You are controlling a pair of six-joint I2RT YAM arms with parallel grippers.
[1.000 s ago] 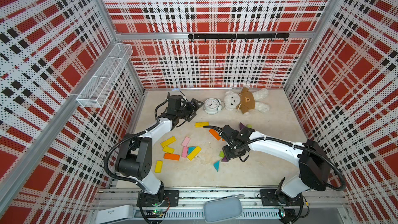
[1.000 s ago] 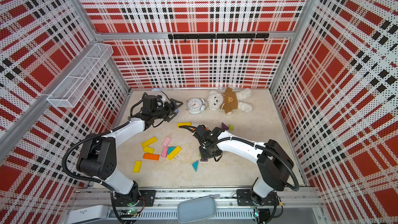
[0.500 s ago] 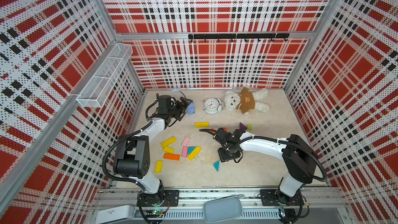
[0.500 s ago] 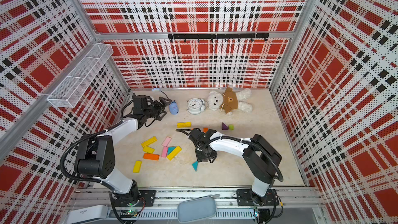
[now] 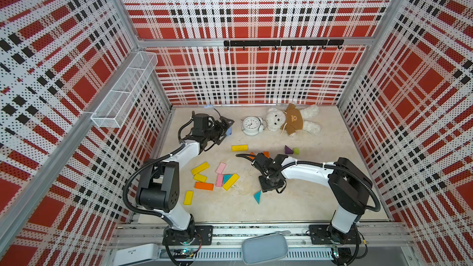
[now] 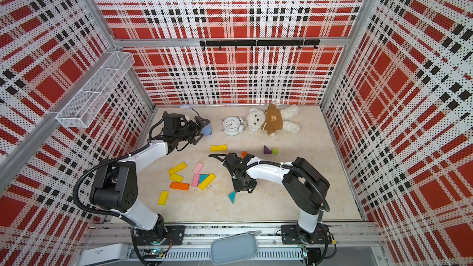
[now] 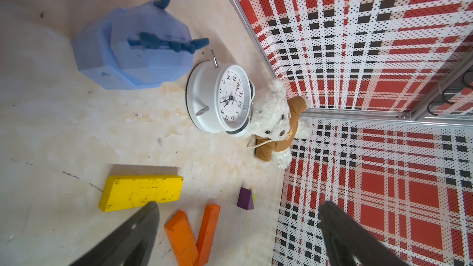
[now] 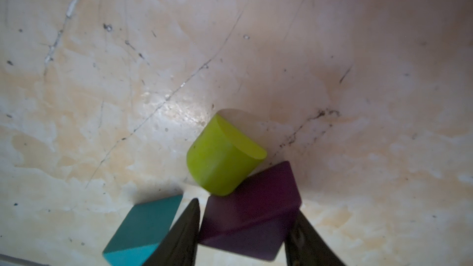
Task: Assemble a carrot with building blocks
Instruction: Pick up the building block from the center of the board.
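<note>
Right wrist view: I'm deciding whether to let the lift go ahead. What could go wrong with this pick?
1. The lime-green stub touches the purple triangle between the jaws of the right gripper; lifting may roll it away.
2. The teal triangle sits right beside one finger and could get nudged.

White alarm clock (image 5: 252,125) beside teddy bear (image 5: 291,121), blue gadget (image 7: 122,55), wire basket (image 5: 122,90)
</note>
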